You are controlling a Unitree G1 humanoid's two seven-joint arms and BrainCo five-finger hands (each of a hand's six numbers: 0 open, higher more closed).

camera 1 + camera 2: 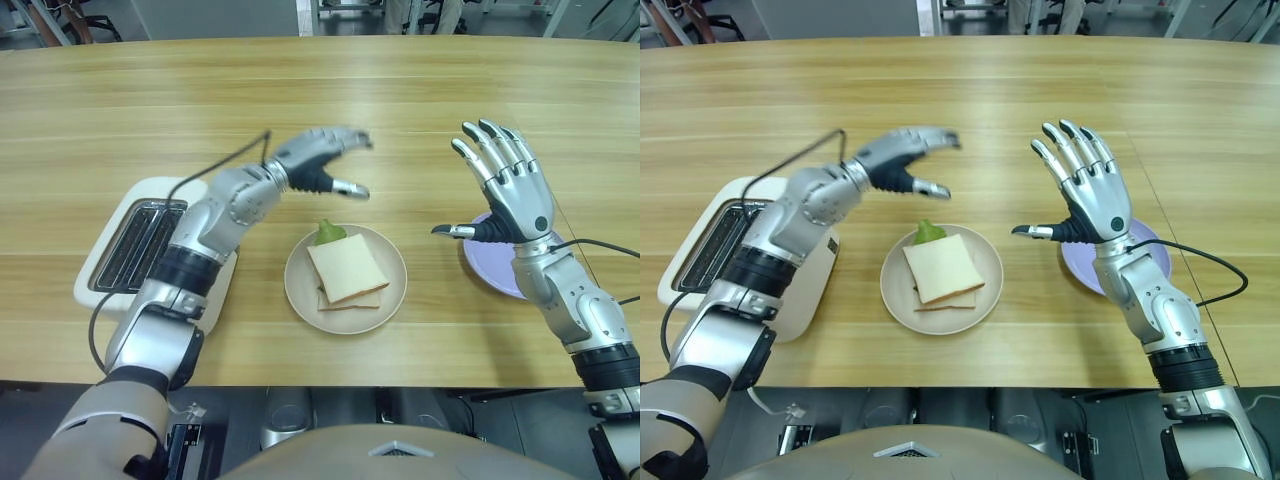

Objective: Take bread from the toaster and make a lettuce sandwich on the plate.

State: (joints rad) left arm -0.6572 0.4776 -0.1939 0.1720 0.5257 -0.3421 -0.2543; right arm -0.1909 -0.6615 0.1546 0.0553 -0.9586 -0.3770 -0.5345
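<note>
A beige plate (385, 300) in the middle of the table carries a sandwich: a white bread slice (346, 268) lies on top of another slice (350, 301), with green lettuce (329, 232) sticking out at the far edge. The white toaster (130, 255) stands to the left, its slots showing no bread. My left hand (325, 158) hovers open above and behind the plate, holding nothing. Raised to the right of the plate, my right hand (505, 185) is open with fingers spread, above the purple plate (495, 270).
The purple plate (1140, 262) lies at the right, partly behind my right forearm. A black cable (215, 170) runs from my left wrist over the toaster along my left arm. The wooden table (320, 90) stretches far back.
</note>
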